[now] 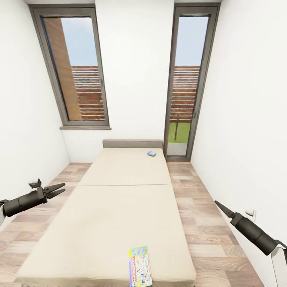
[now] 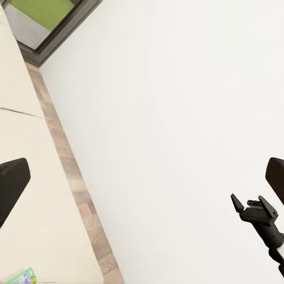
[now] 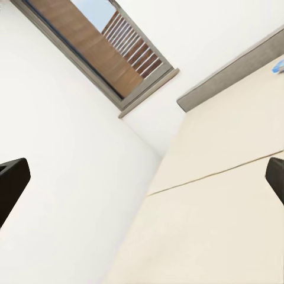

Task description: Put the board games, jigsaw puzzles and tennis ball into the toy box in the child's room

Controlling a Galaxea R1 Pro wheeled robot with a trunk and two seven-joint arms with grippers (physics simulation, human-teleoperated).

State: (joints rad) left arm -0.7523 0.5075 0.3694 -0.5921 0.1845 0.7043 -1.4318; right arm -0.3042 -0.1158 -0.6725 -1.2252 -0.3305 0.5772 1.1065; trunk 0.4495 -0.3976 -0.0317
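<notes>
A colourful board game (image 1: pixel 140 266) is lying at the bed's (image 1: pixel 99 223) near edge, long axis pointing up the mattress; left gripper (image 1: pixel 56 190) and right gripper (image 1: pixel 220 207) are hovering apart-fingered, empty, flanking it; neither clearly nearer.

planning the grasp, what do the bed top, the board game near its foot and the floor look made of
Bed: matte beige fabric, probably soft padding, with a seam across the middle. Board game: flat, colourfully printed box, likely glossy cardboard. Floor: wood-look planks with visible grain, real wood or laminate, cannot tell which.
</notes>
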